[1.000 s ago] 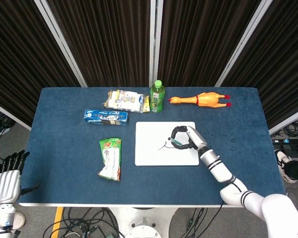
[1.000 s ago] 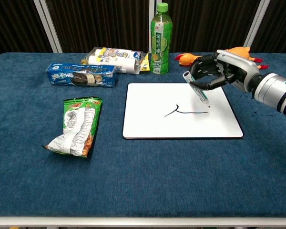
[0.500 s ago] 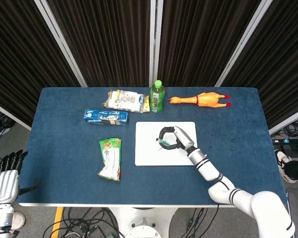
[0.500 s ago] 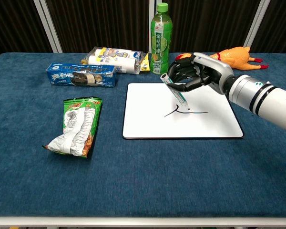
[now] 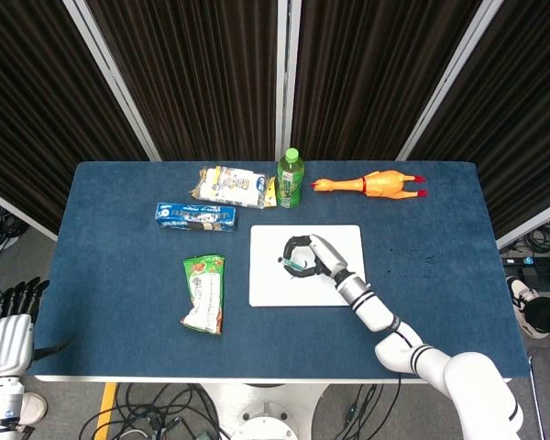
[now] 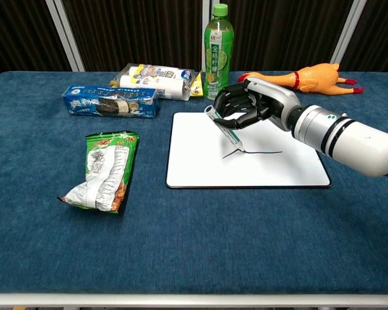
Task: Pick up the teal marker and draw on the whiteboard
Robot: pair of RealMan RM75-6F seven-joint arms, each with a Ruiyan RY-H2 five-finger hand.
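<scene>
Your right hand [image 6: 249, 105], clamped on the teal marker [image 6: 226, 130], had moved left across the whiteboard [image 6: 297, 168] since earlier; left hand [image 5: 9, 328], lower left, fingers apart.

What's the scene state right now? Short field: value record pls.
right hand: right hand grips the teal marker, tilted, tip down on the whiteboard
left hand: left hand off the table's near-left corner, holds nothing, fingers apart
drawing: thin dark line on the board, marker tip at its left part
behind board: green bottle upright; rubber chicken lying on its side
left of board: green snack bag, blue cookie pack, white-yellow packet
surface: blue table
</scene>
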